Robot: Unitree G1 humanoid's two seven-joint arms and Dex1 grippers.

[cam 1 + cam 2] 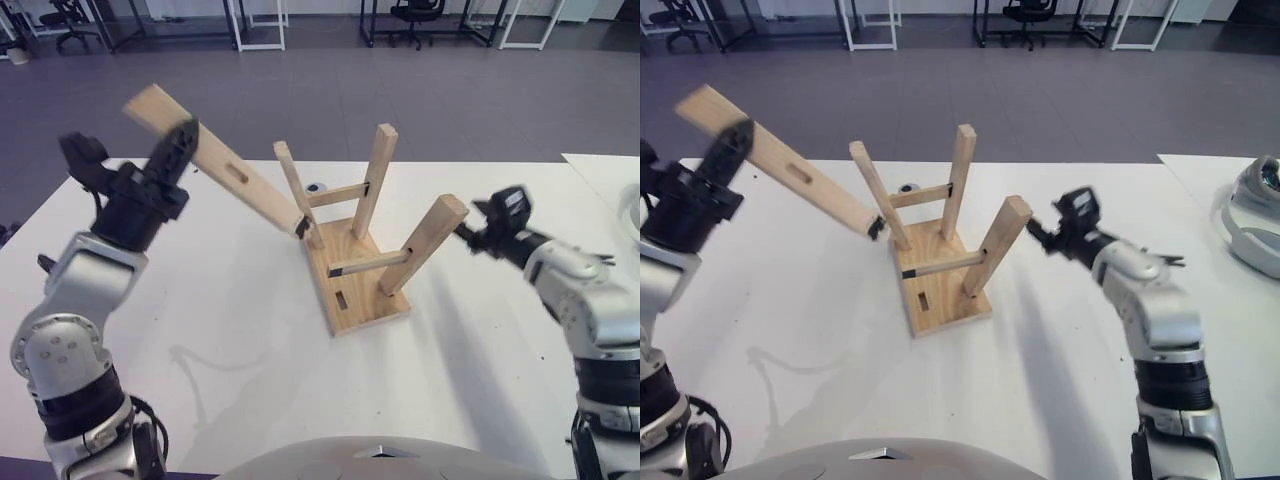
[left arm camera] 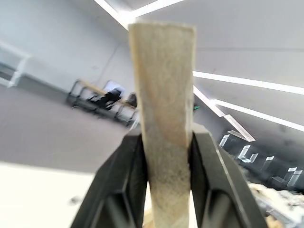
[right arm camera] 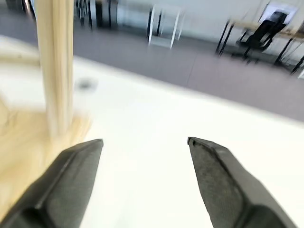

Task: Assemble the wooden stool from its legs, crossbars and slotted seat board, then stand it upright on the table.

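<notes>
The slotted seat board (image 1: 352, 300) lies flat on the white table (image 1: 220, 300) with three legs (image 1: 374, 180) sticking up from it. One crossbar joins two of those legs; another is fixed to the third leg only. A fourth, loose leg (image 1: 235, 175) is held slanted in the air, its lower end close to the nearest mounted leg (image 1: 296, 195). My left gripper (image 1: 178, 148) is shut on its upper part, and the left wrist view shows both fingers (image 2: 128, 180) pressed to the wood (image 2: 164, 104). My right gripper (image 1: 468, 235) is open just beside the top of the right-hand leg (image 1: 425, 245), holding nothing (image 3: 145, 141).
A small round fitting (image 1: 316, 187) sits in the table behind the stool. A white rounded device (image 1: 1255, 215) rests on a neighbouring table at the far right. Bare tabletop lies in front of the stool and to its left. Chairs and desk frames stand far behind.
</notes>
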